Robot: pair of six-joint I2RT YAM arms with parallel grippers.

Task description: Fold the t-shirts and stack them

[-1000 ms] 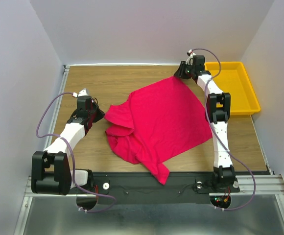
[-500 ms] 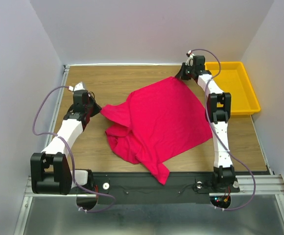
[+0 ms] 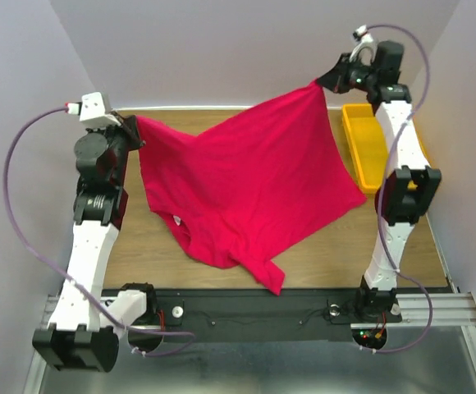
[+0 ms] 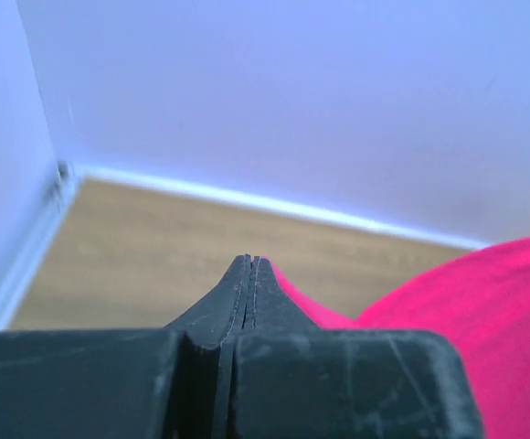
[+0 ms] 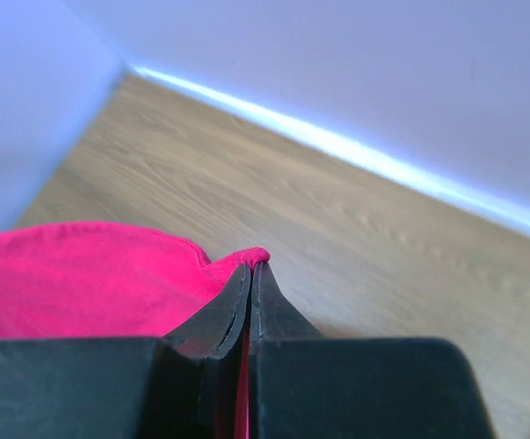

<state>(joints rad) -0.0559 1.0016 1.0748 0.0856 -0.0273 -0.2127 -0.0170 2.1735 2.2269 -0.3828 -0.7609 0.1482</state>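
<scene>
Evidently no fold is made yet: the crimson-pink t-shirt [image 3: 254,189] is held up, spread above the wooden table [image 3: 328,256], with one edge pinched in the closed left gripper [image 3: 133,131] and another in the closed right gripper [image 3: 322,84]. Folding and stacking are judged wholly outstanding.

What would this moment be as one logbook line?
left gripper: shut on t-shirt | right gripper: shut on t-shirt | t-shirt: unfolded, hanging spread between them | fold: not started

top: high, looking down | wrists: close, low | shared: t-shirt [image 3: 254,189], table [image 3: 324,254]
</scene>
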